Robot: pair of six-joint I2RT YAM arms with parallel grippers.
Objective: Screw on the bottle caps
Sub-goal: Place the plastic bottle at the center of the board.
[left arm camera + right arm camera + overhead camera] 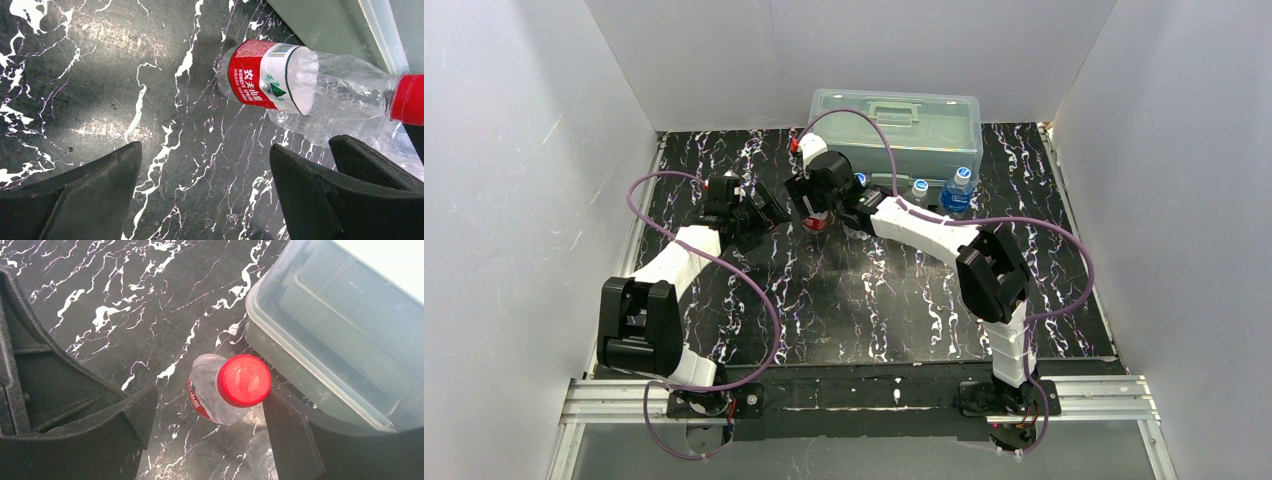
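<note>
- Landmark: translucent lidded box (894, 125), set at the far edge of the black marbled table (844, 310).
- Left arm (679, 262): elbow raised well to the near left of the box, white forearm running toward the box's left end.
- Left gripper (771, 207): pointed sideways toward the box's near left corner, fingers spread wide with nothing between them.
- Right arm (924, 228): elbow folded well in front of the box, forearm slanting leftward along the box's front.
- Right gripper (210, 410): aimed downward just before the box's near left corner, jaws apart on either side of the red cap (243, 381). The box-side finger sat at the cap's edge, contact not discernible; the other finger stood clear.
- Red-label bottle (816, 224): upright just in front of the box's near left corner, red cap on its neck.
- Blue-label bottle (957, 190) and plain bottle (919, 190): upright by the box's front wall, toward its right end.
- Top view alone: both arms' bends and the two further bottles.
- Left wrist view alone: the red label side-on.
- Right wrist view alone: the cap's round top from above, with the box's corner beside it.
</note>
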